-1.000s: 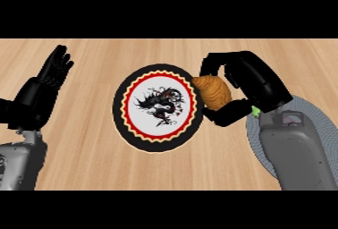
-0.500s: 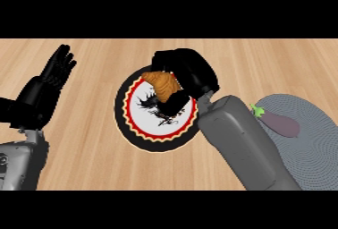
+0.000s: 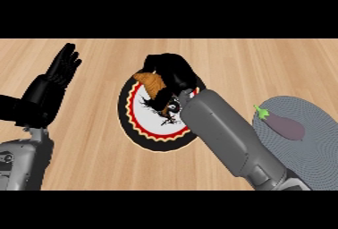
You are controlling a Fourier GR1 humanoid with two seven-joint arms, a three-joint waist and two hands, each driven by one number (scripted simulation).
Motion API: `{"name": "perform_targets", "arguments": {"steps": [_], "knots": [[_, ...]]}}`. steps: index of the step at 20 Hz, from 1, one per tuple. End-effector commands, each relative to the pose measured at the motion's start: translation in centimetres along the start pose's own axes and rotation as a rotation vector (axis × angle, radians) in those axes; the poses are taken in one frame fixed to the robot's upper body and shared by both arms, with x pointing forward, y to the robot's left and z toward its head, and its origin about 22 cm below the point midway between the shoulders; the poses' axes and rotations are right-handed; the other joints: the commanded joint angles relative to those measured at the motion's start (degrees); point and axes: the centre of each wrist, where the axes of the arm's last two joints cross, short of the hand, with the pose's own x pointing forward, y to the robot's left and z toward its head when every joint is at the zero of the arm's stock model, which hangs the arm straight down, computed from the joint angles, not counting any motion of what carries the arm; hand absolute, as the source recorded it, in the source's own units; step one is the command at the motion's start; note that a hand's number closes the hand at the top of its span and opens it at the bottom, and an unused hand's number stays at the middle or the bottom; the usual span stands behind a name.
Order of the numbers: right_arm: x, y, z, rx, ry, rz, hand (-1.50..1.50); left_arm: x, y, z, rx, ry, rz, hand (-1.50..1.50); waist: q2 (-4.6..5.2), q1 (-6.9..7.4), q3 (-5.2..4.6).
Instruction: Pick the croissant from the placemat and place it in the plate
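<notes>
A golden-brown croissant (image 3: 153, 85) sits in my right hand (image 3: 173, 74), whose fingers curl round it above the upper part of the plate (image 3: 146, 130). The plate is round, with a black rim, a red scalloped ring and a black drawing on white. My grey right forearm crosses the plate's right side and hides it. The grey round placemat (image 3: 310, 147) lies at the right. My left hand (image 3: 54, 81) rests open at the left, fingers up, away from the plate.
A purple eggplant (image 3: 284, 125) with a green stem lies on the placemat. The counter top is light wood all around the plate.
My right hand carried the croissant leftward from the plate's right edge to above its upper part. The forearm now uncovers the placemat and the eggplant. The left hand stayed put.
</notes>
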Motion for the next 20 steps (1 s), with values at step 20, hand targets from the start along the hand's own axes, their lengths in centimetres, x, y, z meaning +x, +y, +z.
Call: {"name": "perform_targets", "arguments": {"steps": [20], "knots": [[-0.5,-1.2,-2.2,-0.186,-0.031,-0.613,-1.5,0.0,1.3,0.1,0.022,-0.006,-0.004,0.0,-0.23,-1.0,0.02]]}}
